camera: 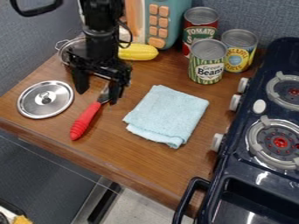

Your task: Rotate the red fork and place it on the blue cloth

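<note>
My gripper (98, 93) hangs at the upper left of the wooden counter, with its two fingers spread open. The red-handled fork (86, 120) lies below and between them, handle toward the counter's front edge and metal end pointing up and to the right. The right finger stands beside the metal part, which the gripper partly hides. To the right of the fork, the folded light blue cloth (168, 114) lies flat on the counter.
A metal lid (45, 99) lies left of the fork. Behind the gripper are a metal pot (63, 51), yellow corn (138, 52) and a teal toy (169, 19). Several cans, including a green beans can (207, 63), stand at the back. The dark stove (245, 175) borders the right side.
</note>
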`<state>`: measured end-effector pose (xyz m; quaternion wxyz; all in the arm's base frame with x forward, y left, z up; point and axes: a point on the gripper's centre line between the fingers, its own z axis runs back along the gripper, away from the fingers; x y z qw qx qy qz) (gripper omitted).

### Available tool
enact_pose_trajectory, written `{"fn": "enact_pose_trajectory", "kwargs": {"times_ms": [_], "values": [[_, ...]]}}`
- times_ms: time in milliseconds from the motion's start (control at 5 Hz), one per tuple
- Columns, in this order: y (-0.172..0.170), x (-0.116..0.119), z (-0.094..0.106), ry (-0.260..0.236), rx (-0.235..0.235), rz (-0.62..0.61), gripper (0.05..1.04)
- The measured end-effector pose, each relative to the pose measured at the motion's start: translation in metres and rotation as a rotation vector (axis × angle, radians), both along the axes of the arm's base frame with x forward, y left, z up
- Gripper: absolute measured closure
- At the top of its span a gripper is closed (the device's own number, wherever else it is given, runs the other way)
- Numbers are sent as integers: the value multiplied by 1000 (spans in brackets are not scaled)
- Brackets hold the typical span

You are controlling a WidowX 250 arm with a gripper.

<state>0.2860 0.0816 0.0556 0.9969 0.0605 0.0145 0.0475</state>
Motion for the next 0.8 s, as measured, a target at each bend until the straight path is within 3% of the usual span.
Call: {"fn": "enact_pose_trajectory", "kwargs": {"times_ms": [200,400,800], "values": [[-2,-4,-26,-14,-25,-31,84],[2,2,-37,2,-24,-56,81],[2,4,-46,31,-34,-42,85]]}}
